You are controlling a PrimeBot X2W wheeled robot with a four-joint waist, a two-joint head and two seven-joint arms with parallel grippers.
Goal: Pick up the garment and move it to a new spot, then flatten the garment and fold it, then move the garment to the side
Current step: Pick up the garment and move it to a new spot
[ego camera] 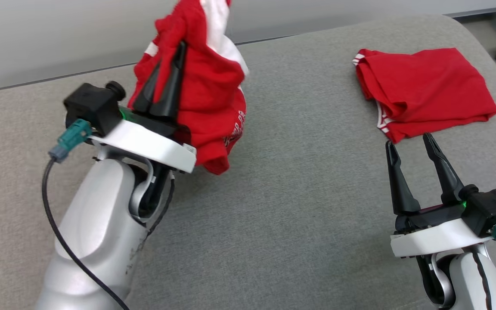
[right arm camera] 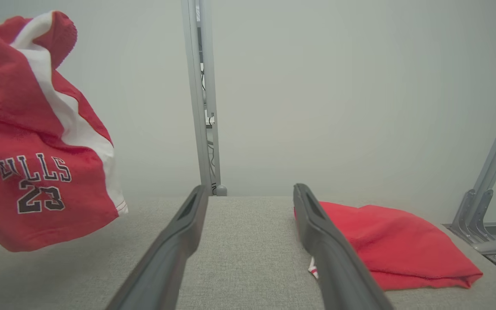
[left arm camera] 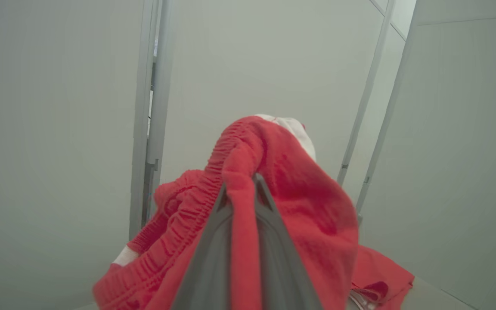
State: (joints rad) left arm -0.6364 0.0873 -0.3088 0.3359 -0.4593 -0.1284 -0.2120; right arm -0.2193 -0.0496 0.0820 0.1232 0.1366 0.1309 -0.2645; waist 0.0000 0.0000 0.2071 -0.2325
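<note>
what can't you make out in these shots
Head view: the upper edge cuts off the red shorts' top.
Right wrist view: a fold partly hides the print's first letter; the right gripper covers the folded red garment's left end.
Left wrist view: cloth hides the left gripper's pads.

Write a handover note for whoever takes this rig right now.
Left hand: shut on the red knit shorts with white side stripe, held up above the grey fabric surface.
Right hand: open, empty, well above the surface, just short of a folded red cloth garment lying at the right.
Done: pickup.
Left: set the shorts down at a new spot, flatten, fold, move aside.
</note>
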